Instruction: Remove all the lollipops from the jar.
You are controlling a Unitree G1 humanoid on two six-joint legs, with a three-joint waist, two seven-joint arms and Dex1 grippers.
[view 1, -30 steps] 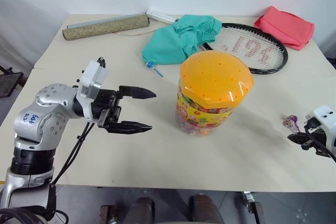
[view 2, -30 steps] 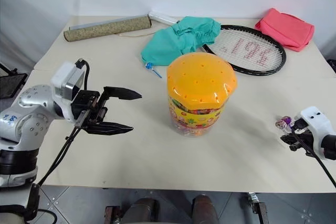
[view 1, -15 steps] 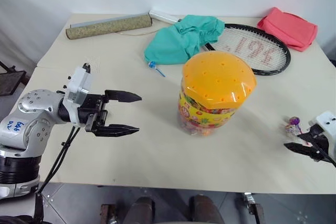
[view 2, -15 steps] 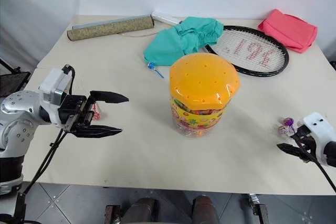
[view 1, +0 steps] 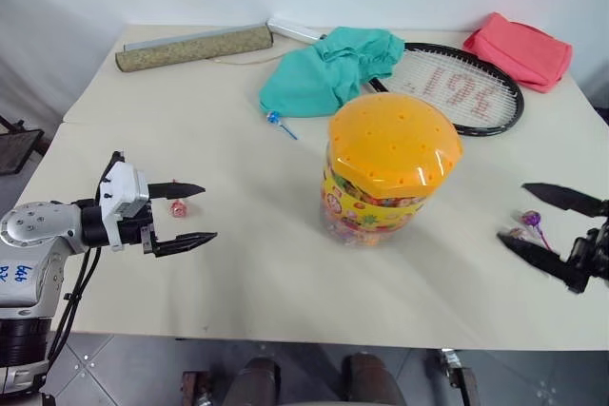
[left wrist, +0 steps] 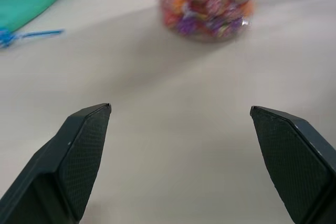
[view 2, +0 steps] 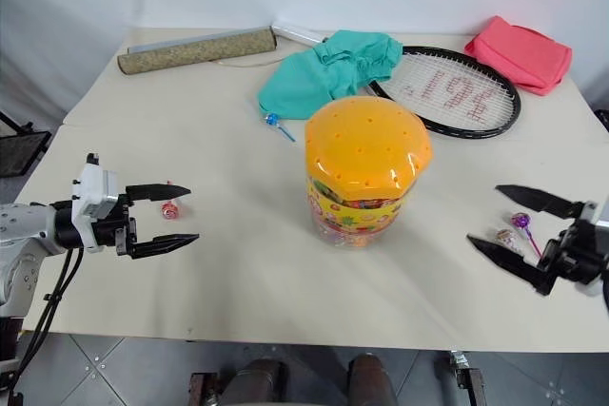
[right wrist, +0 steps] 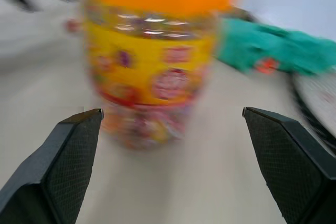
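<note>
orange-lidded jar (view 1: 392, 164), teal cloth (view 1: 328, 68), pink pouch (view 1: 519, 48)

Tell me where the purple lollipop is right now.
The purple lollipop lies on the table at the robot's right, right of the jar, near the open right gripper and lower than its fingers.

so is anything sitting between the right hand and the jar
Nothing visible. The right hand is open and faces the jar across bare table. The purple lollipop and another beside it lie near that hand, off to the side.
</note>
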